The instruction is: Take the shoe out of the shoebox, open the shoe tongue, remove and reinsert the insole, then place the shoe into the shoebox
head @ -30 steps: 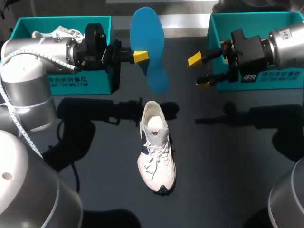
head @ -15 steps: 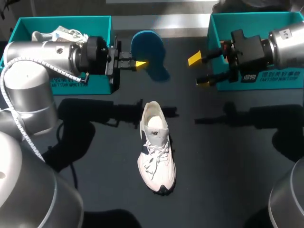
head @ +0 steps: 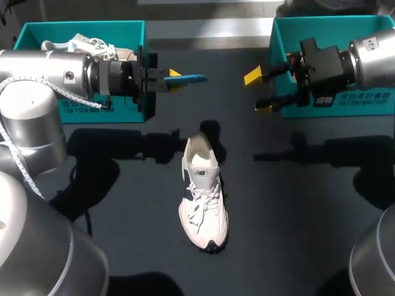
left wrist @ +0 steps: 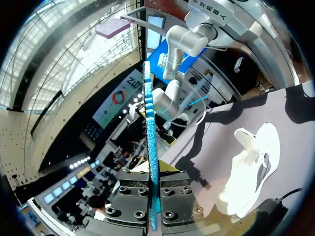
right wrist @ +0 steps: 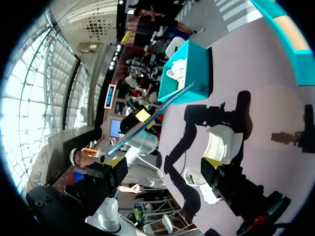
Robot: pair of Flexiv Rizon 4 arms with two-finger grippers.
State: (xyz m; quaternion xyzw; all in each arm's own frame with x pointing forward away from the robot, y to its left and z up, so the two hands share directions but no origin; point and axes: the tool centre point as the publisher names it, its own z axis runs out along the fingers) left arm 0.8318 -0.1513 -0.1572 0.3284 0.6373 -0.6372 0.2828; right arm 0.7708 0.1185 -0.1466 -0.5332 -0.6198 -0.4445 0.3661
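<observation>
White mesh and leather: the shoe [head: 202, 197] lies on the dark table [head: 296, 203], in the middle and towards the near edge. Its long axis runs near to far. The toe points at the near edge. The heel and the open collar face the far edge.

Farther out, over the table's far half, are both grippers.

- The left gripper [head: 171, 79] comes in from the left side. Its fingers are clamped on one long side of the blue insole [head: 191, 78].
- The insole is clear of the table. From above it shows edge-on. Its long axis points roughly up, across the fingers, so it lies across the shoe's axis.
- In the left wrist view the insole [left wrist: 149, 123] stands between the fingers as a thin blade. The shoe [left wrist: 251, 162] lies off to one side of it.
- The right gripper [head: 258, 92] has its fingers well apart and grips nothing.

The shoe's collar lies towards the near edge from the left gripper, slightly to its right. Judgement: reinsertion calls for the insole to be turned in line with the shoe and led down into the collar. The left arm carries the part and is slightly nearer the heel.

At the far left corner stands the left box [head: 80, 28], which contains a second shoe [head: 77, 43]. At the far right corner stands the right box [head: 290, 28].
</observation>
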